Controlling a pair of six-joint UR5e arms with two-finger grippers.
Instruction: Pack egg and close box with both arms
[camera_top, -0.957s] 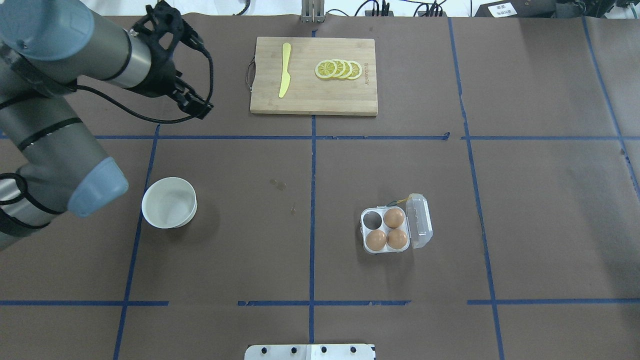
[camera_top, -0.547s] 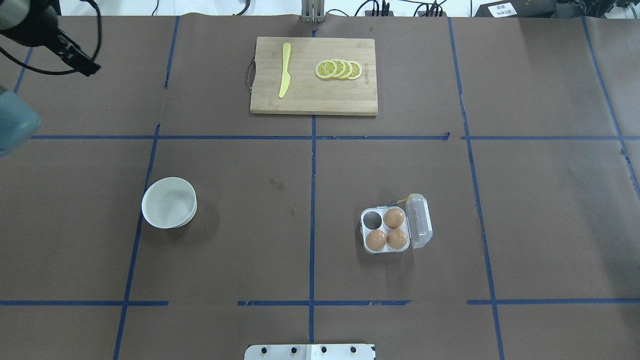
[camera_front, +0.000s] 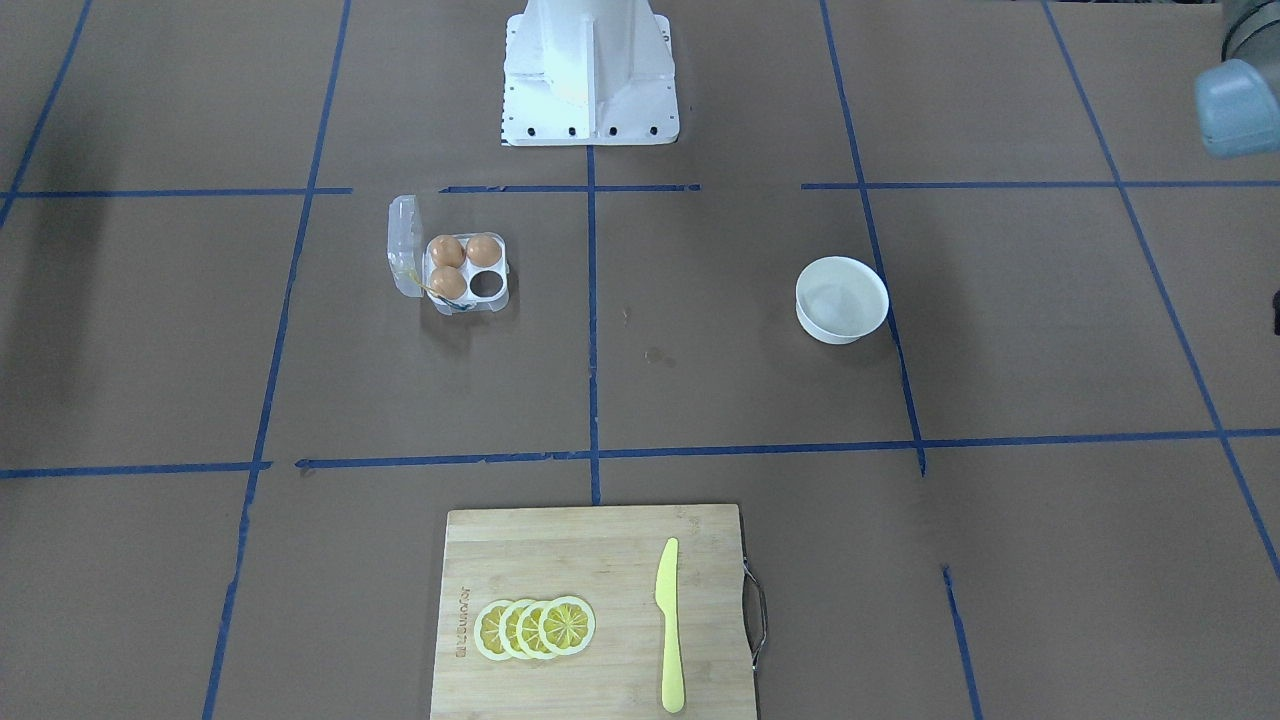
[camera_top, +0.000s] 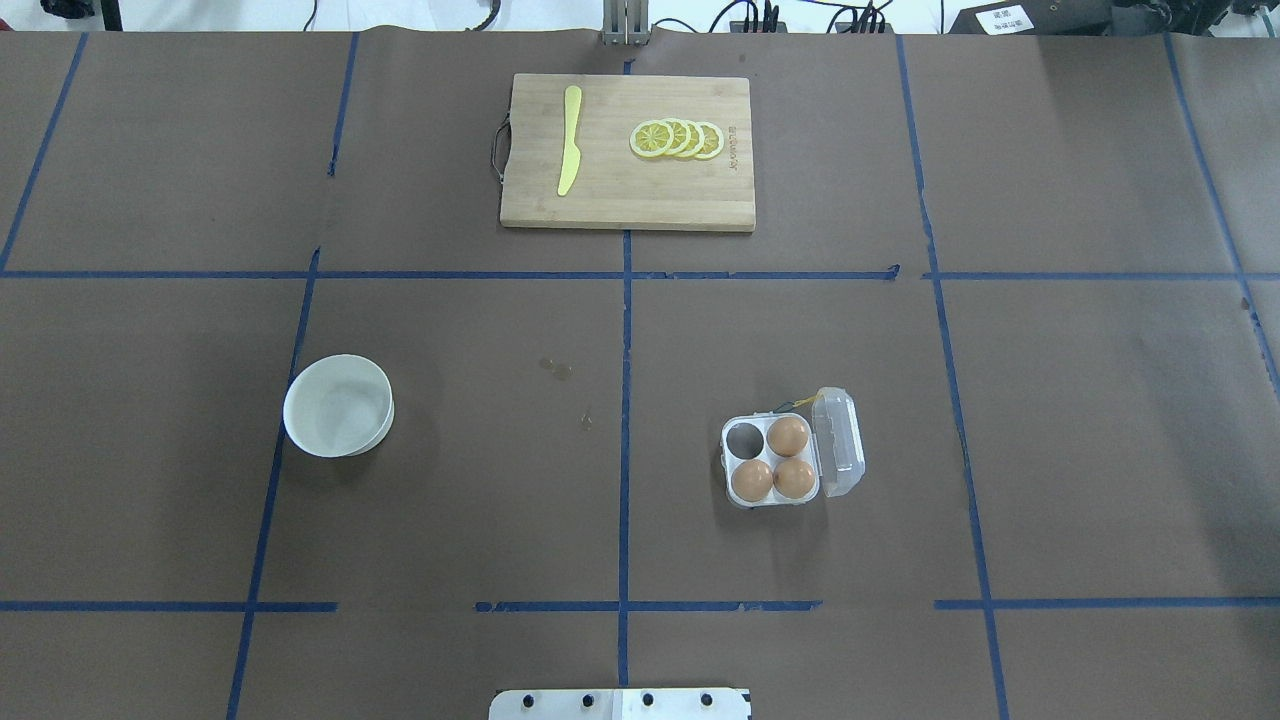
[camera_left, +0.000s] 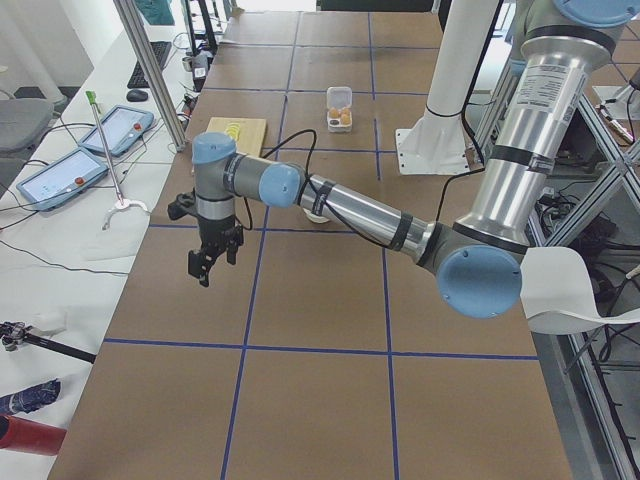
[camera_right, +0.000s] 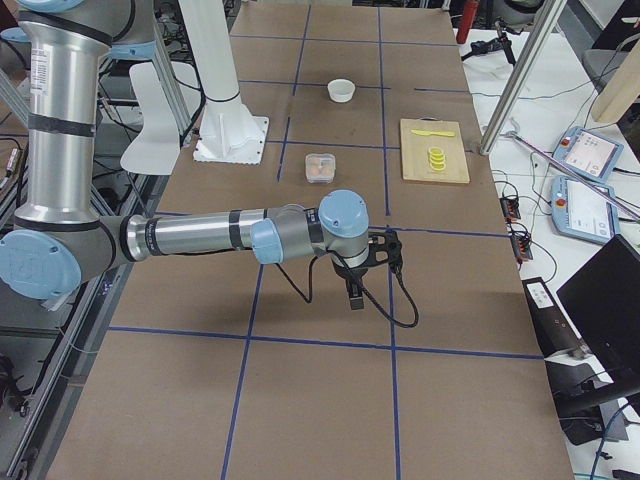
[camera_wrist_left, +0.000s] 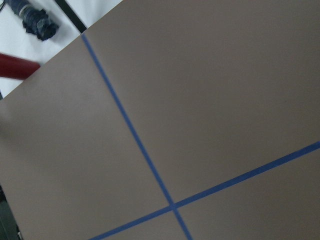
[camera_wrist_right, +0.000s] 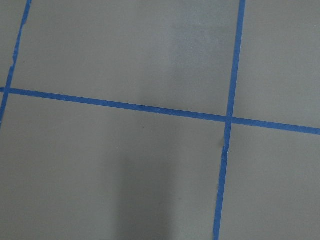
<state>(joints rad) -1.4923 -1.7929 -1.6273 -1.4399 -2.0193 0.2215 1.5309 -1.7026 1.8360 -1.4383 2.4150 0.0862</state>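
The clear egg box (camera_top: 772, 497) stands right of the table's middle with its lid (camera_top: 838, 443) open to the right and a yellow string (camera_top: 797, 402) at the back. Three orange-brown eggs (camera_top: 788, 435) fill three cells; the back-left cell (camera_top: 743, 437) is empty. No egg shows outside the box. The box also shows in the front-facing view (camera_front: 497, 300). My left gripper (camera_left: 200, 272) shows only in the exterior left view, hanging over the table's far left end. My right gripper (camera_right: 353, 292) shows only in the exterior right view, over the far right end. The left one is open; I cannot tell whether the right one is.
A white bowl (camera_top: 338, 405) stands left of middle and looks empty. A wooden cutting board (camera_top: 627, 200) at the back holds lemon slices (camera_top: 677, 138) and a yellow knife (camera_top: 570, 139). The white pedestal (camera_front: 590, 70) is at the robot's side.
My left arm has swung out of the overhead view to the left. The box, eggs and bowl have not moved.
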